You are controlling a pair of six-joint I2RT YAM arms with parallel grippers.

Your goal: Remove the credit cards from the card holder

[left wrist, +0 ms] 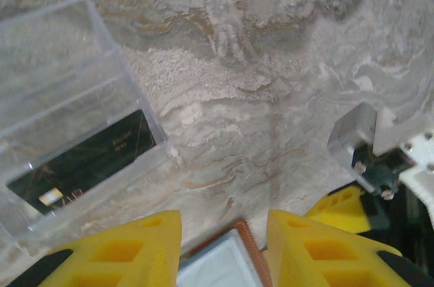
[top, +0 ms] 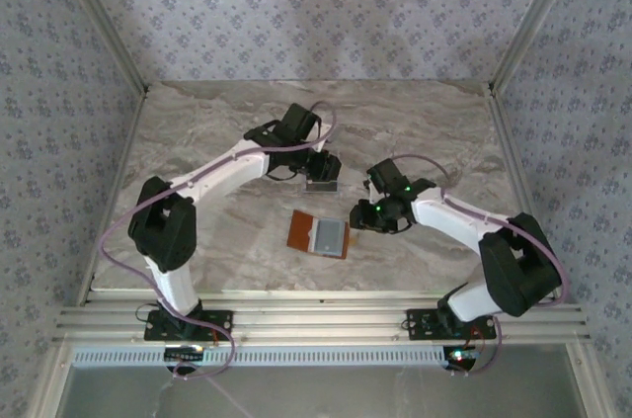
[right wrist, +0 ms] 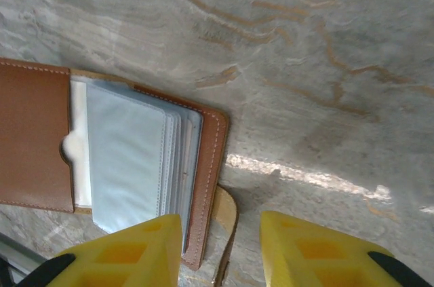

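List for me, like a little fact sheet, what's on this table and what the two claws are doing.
table: marbled stone-look top
card holder: lying open and flat, orange-brown leather, grey-blue sleeves showing
clear box: transparent plastic, just beyond the card holder
dark card: lying inside the clear box
left gripper: open, above the card holder's far edge, beside the box
right gripper: open, at the card holder's right edge, its side tab between the fingers
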